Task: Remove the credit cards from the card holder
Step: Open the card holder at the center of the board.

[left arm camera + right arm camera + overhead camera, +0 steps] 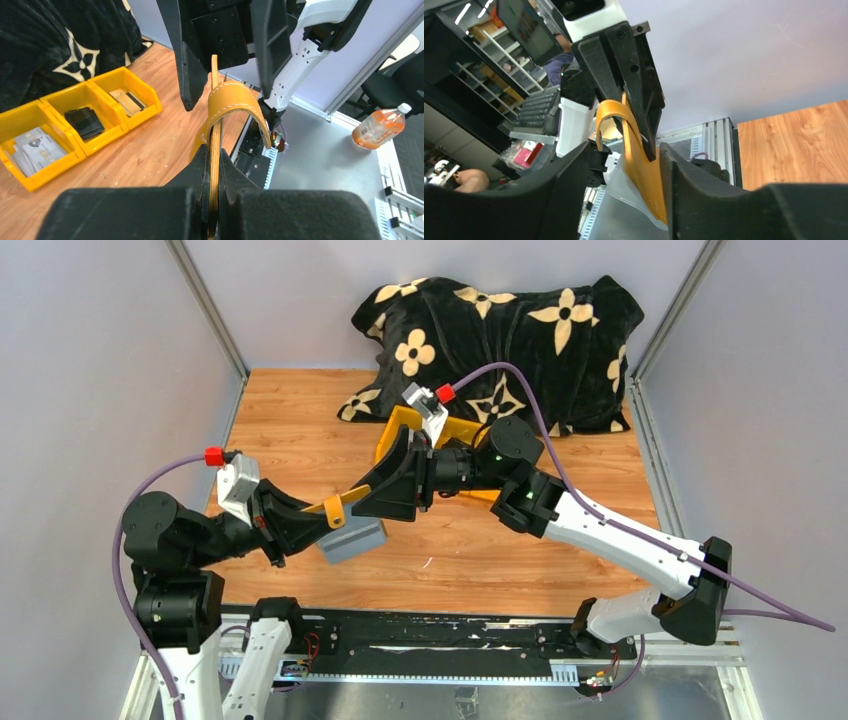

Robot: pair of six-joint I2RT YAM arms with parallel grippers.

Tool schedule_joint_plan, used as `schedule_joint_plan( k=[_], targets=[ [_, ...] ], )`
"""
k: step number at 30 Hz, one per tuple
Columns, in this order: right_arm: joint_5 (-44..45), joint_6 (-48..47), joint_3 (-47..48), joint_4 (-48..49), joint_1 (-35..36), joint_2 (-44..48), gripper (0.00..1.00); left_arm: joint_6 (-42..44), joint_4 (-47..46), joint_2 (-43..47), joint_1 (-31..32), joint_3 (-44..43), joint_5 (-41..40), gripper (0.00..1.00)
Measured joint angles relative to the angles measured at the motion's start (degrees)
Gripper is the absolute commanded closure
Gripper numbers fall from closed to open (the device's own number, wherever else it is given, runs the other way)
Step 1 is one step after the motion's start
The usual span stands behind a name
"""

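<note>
Above the wood-grain table point(480, 560), the smooth mustard card holder point(235, 97), its stitched tab curled, stood edge-on. The left gripper point(214, 161) pinched it tight; the right gripper point(626, 150) held its fingers spread either side.

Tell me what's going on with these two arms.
Both arms meet above the wooden table, working on a small mustard-yellow folding card holder. The left hand is shut on one edge of it and holds it in the air, with its grey see-through plastic sleeves hanging below. The right hand is open, one finger on either side of the holder without gripping it. No card can be seen coming out of the holder.
</note>
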State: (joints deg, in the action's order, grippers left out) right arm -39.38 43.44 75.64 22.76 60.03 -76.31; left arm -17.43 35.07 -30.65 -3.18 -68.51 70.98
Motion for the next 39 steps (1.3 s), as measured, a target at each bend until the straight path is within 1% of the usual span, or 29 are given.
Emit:
schedule_joint_plan(
  k=[3, 6, 8, 10, 12, 14, 16, 21, 24, 27, 29, 32, 33, 36, 39],
  targets=[
    [-0.48, 0.48, -1.36, 2.86, -0.5, 0.79, 0.36, -1.46, 0.44, -1.57, 0.0, -1.33, -0.07, 1.0],
    [-1.33, 0.33, -6.88, 5.64, -0.94, 3.5, 0.35, -4.48, -0.48, -3.13, 0.0, -2.78, -0.31, 1.0],
    [-1.64, 0.02, -11.06, 7.21, -0.94, 5.18, 0.35, -8.9, -3.5, -3.5, 0.0, -2.73, -0.37, 1.0],
    [-1.77, -0.37, -14.84, 8.17, -0.94, 6.56, 0.36, -16.13, -10.4, -3.1, 0.0, -1.05, -0.66, 1.0],
    [-1.81, -0.85, -17.18, 8.28, -0.94, 7.48, 0.39, -23.43, -17.86, -2.19, 0.0, 1.51, -1.22, 1.0],
    [-2.1, -1.11, -18.71, 8.39, -0.94, 8.09, 0.47, -29.07, -23.26, -1.68, 0.0, 3.13, -1.77, 1.0],
    [-2.4, -1.22, -18.99, 8.59, -0.94, 8.28, 0.56, -31.89, -26.21, -1.68, 0.0, 3.34, -2.1, 1.0],
    [-2.64, -1.57, -18.99, 8.96, -0.94, 8.87, 0.7, -33.38, -27.15, -1.62, 0.0, 3.23, -3.06, 1.0],
    [-2.4, -2.23, -18.97, 8.85, -0.94, 9.11, 0.77, -33.27, -26.18, -1.6, 0.0, 2.84, -3.32, 1.0],
    [-1.44, -3.58, -18.71, 7.52, -0.92, 9.55, 0.77, -33.14, -25.68, -1.6, 0.0, 2.82, -3.56, 1.0],
    [-0.39, -4.94, -17.92, 5.66, -0.9, 9.94, 0.71, -33.16, -25.59, -1.6, 0.0, 2.82, -4.09, 1.0],
    [1.38, -6.71, -17.07, 3.96, -0.76, 10.08, 0.69, -33.31, -25.57, -1.6, 0.0, 2.82, -4.55, 1.0],
    [2.08, -7.19, -16.74, 3.43, -0.76, 10.05, 0.7, -33.57, -25.59, -1.6, 0.0, 2.82, -4.59, 1.0],
    [3.02, -7.87, -15.58, 2.4, -0.72, 9.57, 0.77, -33.86, -26.08, -1.6, 0.0, 2.82, -4.68, 1.0],
    [3.56, -8.07, -13.92, 1.92, -0.57, 8.48, 0.79, -33.88, -26.62, -1.6, 0.0, 2.82, -4.83, 1.0]
  ],
)
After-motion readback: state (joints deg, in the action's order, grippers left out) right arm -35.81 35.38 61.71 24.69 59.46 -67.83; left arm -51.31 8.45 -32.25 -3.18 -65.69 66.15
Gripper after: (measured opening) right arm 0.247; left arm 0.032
